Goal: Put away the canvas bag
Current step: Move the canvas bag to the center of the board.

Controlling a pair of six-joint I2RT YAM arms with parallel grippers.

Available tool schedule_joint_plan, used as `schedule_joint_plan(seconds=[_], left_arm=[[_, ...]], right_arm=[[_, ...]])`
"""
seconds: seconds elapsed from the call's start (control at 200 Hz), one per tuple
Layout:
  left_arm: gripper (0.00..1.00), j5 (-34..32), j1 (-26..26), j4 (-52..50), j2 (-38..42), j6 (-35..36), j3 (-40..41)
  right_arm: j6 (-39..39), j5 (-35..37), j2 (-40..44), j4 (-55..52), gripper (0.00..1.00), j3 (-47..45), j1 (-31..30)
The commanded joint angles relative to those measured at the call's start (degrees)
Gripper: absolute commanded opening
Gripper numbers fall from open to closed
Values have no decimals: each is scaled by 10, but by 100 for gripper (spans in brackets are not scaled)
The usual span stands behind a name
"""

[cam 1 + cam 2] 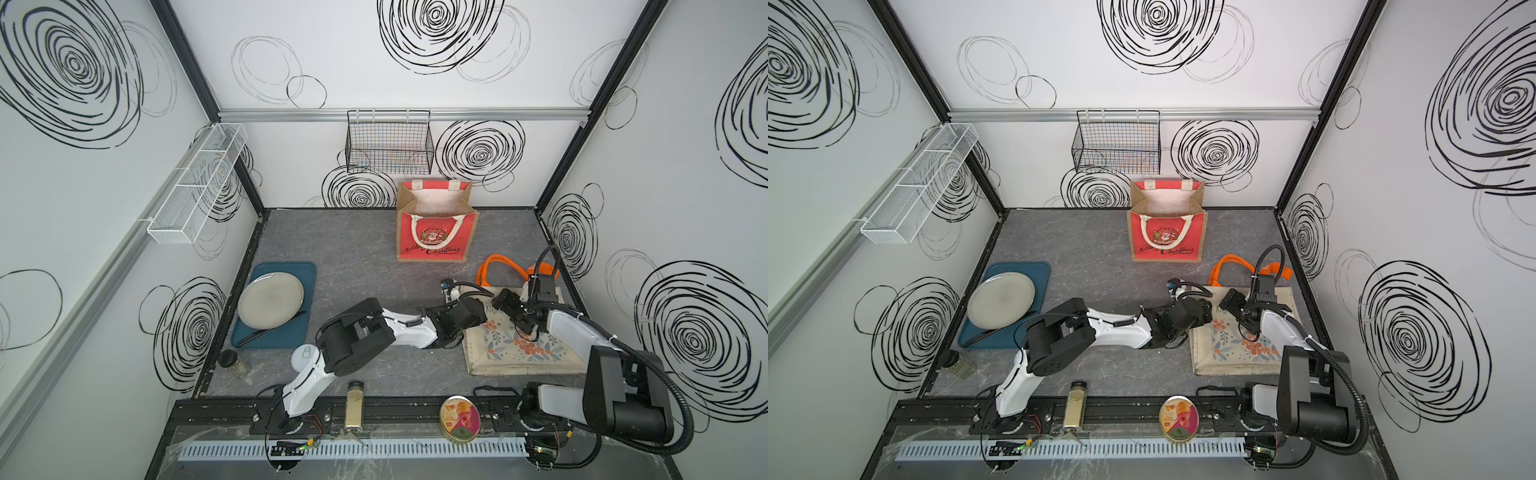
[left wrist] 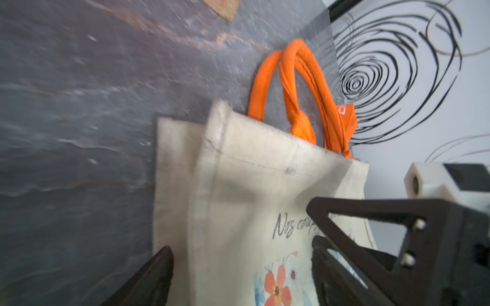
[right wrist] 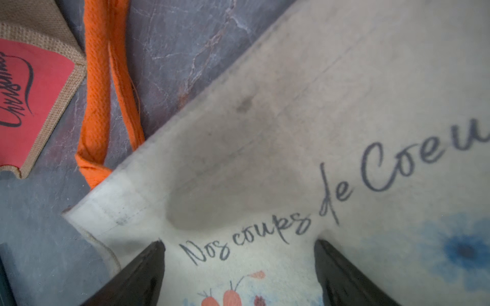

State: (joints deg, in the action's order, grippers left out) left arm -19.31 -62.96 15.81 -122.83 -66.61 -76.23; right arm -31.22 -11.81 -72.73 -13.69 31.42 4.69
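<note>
Canvas bag [image 1: 513, 353] lies flat on the table [image 1: 353, 257] under both claws, its orange handles [image 1: 496, 264] beyond the fingertips. Left gripper [image 2: 240, 249], spread wide, straddles the bag's side edge. Right gripper [image 3: 238, 242], equally spread, rests on the printed face just beside it, seemingly nearer the handles.

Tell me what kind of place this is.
Probably a robot test booth, not a home: panel walls printed with black scribbles, two arms bolted to a front rail, and household props such as a Christmas bag and a wire basket.
</note>
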Motion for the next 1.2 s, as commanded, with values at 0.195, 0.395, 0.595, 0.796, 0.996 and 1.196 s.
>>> schedule_joint_plan(seconds=[0.195,0.395,0.595,0.796,0.996,1.196], left_arm=[[99,36,108,49,266,145,158],[99,217,252,84,431,195,297],[99,238,358,-24,523,218,327],[99,331,471,-7,527,171,324],[99,344,499,-59,515,204,276],[99,322,506,-129,525,252,242]], right_arm=[[93,31,40,-48,100,172,-45],[186,58,9,-11,100,322,-114],[270,-25,-83,9,100,458,-158],[361,-95,-239,-39,100,638,-207],[501,-108,-393,-175,92,816,-266],[533,-105,-445,-195,88,854,-284]])
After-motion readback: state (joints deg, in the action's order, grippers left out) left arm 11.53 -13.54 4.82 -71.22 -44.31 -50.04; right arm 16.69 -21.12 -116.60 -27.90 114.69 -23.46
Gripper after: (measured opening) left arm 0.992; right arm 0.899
